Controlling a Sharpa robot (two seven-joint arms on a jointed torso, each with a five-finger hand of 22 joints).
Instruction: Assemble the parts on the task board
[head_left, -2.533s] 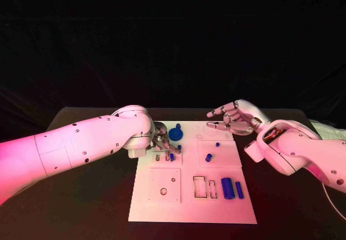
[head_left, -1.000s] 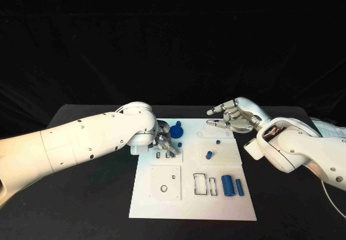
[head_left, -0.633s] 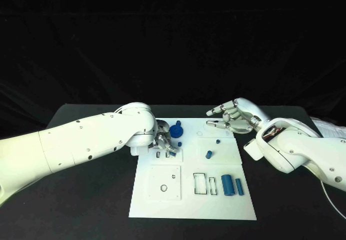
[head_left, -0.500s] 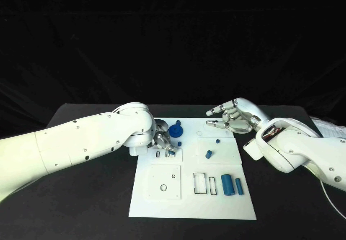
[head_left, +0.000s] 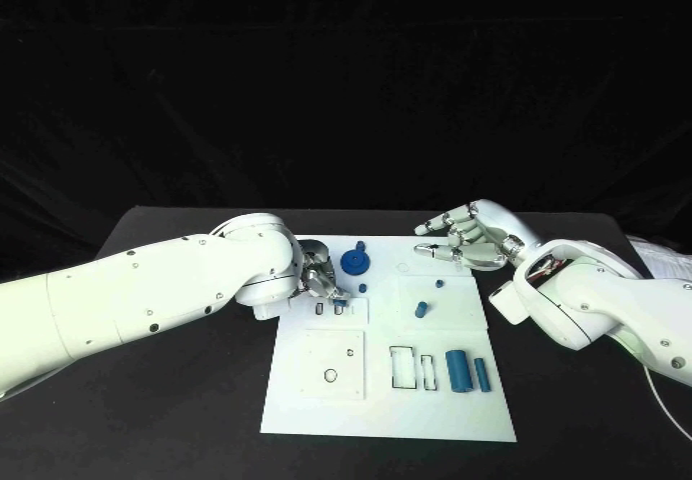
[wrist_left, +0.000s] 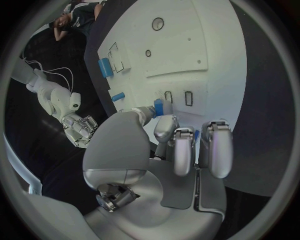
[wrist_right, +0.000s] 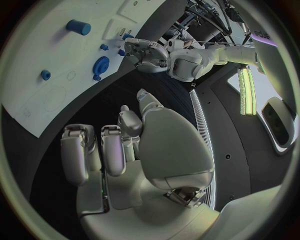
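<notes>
The task board (head_left: 387, 370) lies flat in the middle of the black tabletop (head_left: 173, 400), its long side running away from the robot. At its far left edge the left hand (head_left: 320, 280) hangs low over the board, just beside two small slots (head_left: 329, 309) cut into the plate. The left wrist view shows its fingers (wrist_left: 176, 145) curled in together, with a small blue peg (wrist_left: 159, 107) right at the tips above those slots; whether the fingers actually pinch the peg cannot be told. Just right of this hand, near the board's far edge, stands a blue round part (head_left: 355, 264) with a stub rising from it. A little nearer the robot, a tiny blue piece (head_left: 362, 288) sits beside the slots. In the square panel to the right, two more small blue pegs (head_left: 423, 308) stand apart from each other. Nearer the robot, the left panel carries a round hole (head_left: 330, 375), and beside it are two rectangular cut-outs (head_left: 413, 367). Right of those lie a thick blue cylinder (head_left: 456, 371) and a thinner blue bar (head_left: 480, 375), side by side and just apart. The right hand (head_left: 469, 238) hovers over the board's far right corner, holding nothing, its fingers (head_left: 433, 226) spread loosely and pointing toward the left hand.
</notes>
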